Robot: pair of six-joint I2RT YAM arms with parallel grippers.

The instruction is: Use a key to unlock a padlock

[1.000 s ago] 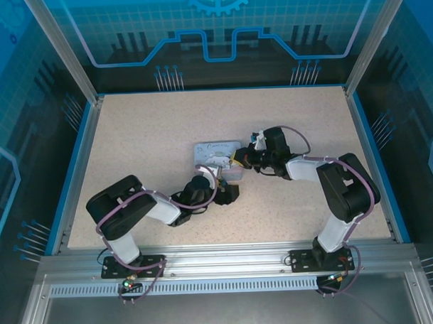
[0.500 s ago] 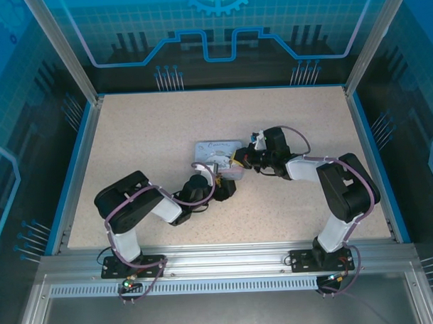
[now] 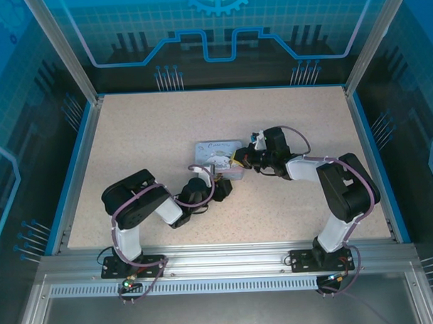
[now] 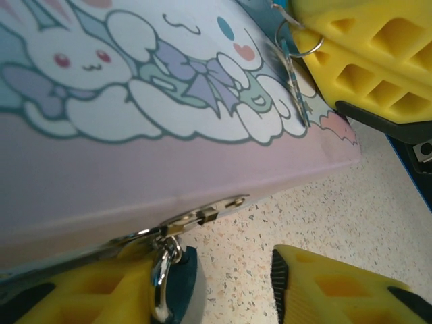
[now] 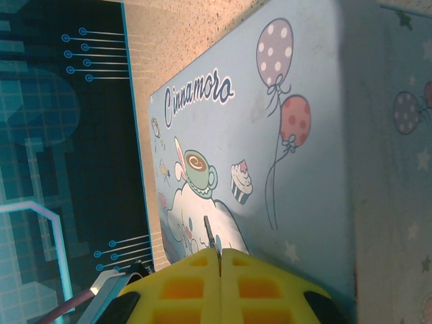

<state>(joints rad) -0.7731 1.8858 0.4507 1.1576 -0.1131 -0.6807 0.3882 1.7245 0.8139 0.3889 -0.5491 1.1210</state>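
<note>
Elbow of left arm swung right; left gripper jaws apart, padlock against one finger. Right gripper pinching key over tin.

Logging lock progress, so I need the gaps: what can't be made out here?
Padlock: left wrist view, body cut off by the bottom edge; keyhole unseen.
Key: right wrist view, a thin tip pokes out; the shut right pincer covers the rest.
Top view: both too small to pick out.

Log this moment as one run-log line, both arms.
left fingers: open, padlock between them at tin hasp | right fingers: shut on key above tin lid | key not yet in padlock
</note>
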